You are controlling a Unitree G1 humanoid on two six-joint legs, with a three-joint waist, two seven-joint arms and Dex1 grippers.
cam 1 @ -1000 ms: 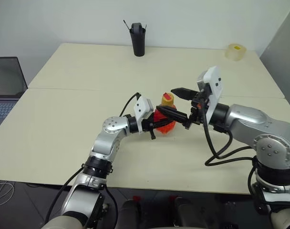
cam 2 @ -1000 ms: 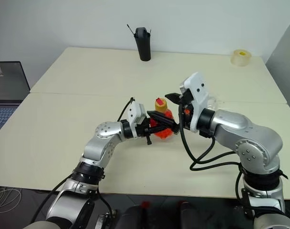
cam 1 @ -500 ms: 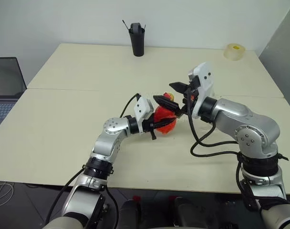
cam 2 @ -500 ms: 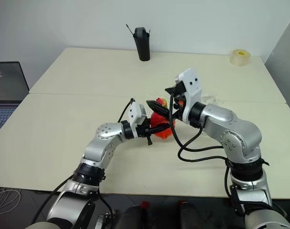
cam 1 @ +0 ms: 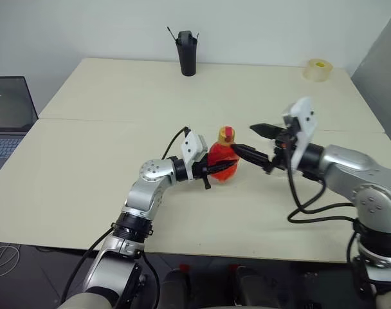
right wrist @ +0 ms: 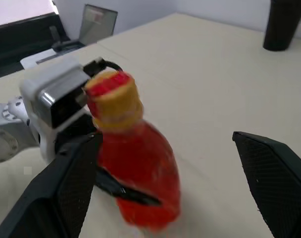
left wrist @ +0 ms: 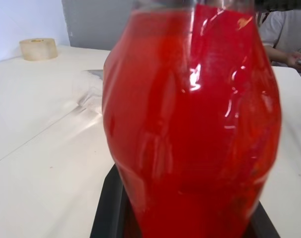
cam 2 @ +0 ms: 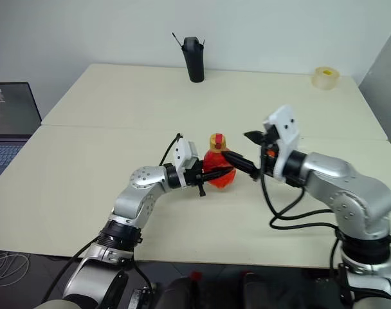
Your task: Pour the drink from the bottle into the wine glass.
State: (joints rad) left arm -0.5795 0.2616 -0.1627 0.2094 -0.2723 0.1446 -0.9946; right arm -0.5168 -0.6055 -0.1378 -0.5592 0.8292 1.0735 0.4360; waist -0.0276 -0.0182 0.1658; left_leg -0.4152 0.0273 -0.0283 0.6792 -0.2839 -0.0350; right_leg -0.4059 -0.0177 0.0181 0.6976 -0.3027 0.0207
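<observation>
- Clamping low on the bottle [cam 1: 222, 156], the left gripper [cam 1: 216, 168] has its two black fingers closed tight around the lower body, so the neck and cap stay free above the grip.
- That low hold seems meant to steady the bottle upright above the table [cam 1: 86, 174] while the other arm works at the top; the drink [left wrist: 190, 124] fills the body and none looks poured yet.
- The right gripper [cam 2: 245, 154] stands with its fingers spread wide and grasps nothing; its lower finger reaches toward the bottle's shoulder from the side opposite the left gripper, whether touching I cannot tell.
- The yellow cap [right wrist: 109, 83] is on the neck, just ahead of the right gripper and between the lines of its open fingers, which suggests it is lined up for unscrewing.
- In the left wrist view a faint clear shape on the table beyond the bottle may be the wine glass [left wrist: 91, 91]; it is too faint to be sure.
- Well beyond both grippers stand a black holder [cam 1: 187, 55] and a tape roll [cam 1: 318, 69], out of the working area.
</observation>
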